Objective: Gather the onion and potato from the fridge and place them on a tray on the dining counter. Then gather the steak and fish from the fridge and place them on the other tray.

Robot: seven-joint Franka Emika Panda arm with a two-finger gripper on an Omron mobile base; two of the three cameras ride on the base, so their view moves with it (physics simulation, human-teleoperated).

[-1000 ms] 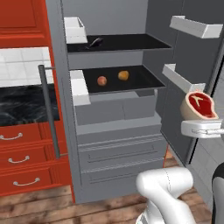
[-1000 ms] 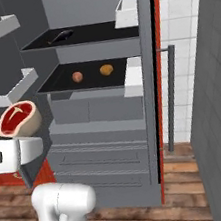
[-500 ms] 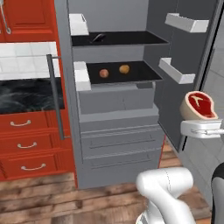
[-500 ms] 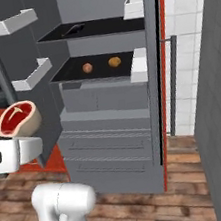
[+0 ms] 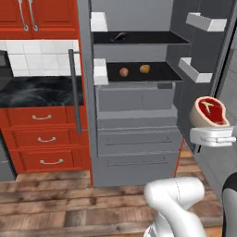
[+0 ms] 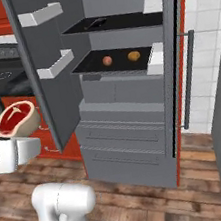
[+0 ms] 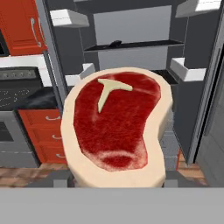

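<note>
The fridge (image 5: 134, 115) stands open, both grey doors swung wide, white bins (image 5: 196, 69) lining the inner face of each door. Its long grey bar handle (image 5: 74, 90) hangs at the edge of the left door, just in front of the red cabinets (image 5: 44, 139) and the black marble counter (image 5: 37, 90) beside them. Between the two open doors the wooden floor (image 5: 69, 203) lies bare, with room in front of the grey lower drawers.

On the upper black shelf (image 6: 114, 23) a small dark thing, too small to tell, lies near the back. On the lower black shelf (image 5: 157, 73) the onion (image 5: 123, 71) and the potato (image 5: 145, 69) sit near each other but apart, the onion toward the shelf's left half and the potato near the middle, both back from its front edge.

The hand (image 5: 214, 135) hovers well out from the fridge, off the edge of the right door, and grips the steak (image 5: 209, 111), which stands upright on its edge above the white body. In the hand view the steak (image 7: 116, 127) faces the camera, red with a pale rim and a T-shaped bone.
</note>
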